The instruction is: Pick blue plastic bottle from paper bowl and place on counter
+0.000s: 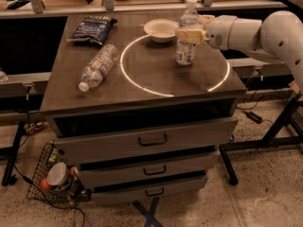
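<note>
The blue plastic bottle (184, 52) stands upright with its white cap on top, inside the white ring on the counter (99, 93), just right of the paper bowl (161, 29). The bowl is empty. My gripper (186, 34) reaches in from the right and is opening around the bottle's middle, above its label. The bottle's base is at the counter surface or just above it; I cannot tell which.
A longer ribbed clear bottle (98, 66) lies on its side at the counter's left. A dark blue snack bag (92, 29) lies at the back left. Drawers (152, 140) are below the counter top. A wire basket (54, 178) with items sits on the floor at the left.
</note>
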Controlling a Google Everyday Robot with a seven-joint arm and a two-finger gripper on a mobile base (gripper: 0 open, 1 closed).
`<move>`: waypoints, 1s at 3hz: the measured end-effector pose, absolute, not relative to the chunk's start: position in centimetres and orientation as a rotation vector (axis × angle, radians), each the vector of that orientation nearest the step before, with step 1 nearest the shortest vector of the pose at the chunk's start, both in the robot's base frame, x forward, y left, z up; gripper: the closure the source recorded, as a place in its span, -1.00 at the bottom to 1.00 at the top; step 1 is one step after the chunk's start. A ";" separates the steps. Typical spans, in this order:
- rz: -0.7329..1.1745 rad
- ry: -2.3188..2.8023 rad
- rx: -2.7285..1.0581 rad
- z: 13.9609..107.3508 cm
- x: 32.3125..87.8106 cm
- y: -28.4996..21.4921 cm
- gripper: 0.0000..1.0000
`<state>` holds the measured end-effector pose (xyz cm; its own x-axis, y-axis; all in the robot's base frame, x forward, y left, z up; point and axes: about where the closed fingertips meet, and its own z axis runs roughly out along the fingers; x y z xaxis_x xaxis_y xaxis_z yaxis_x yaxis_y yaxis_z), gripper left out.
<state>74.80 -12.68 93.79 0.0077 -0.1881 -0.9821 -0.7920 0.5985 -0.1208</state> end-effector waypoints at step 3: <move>0.458 1.580 -0.820 94.7 73.8 -17.5 -1.00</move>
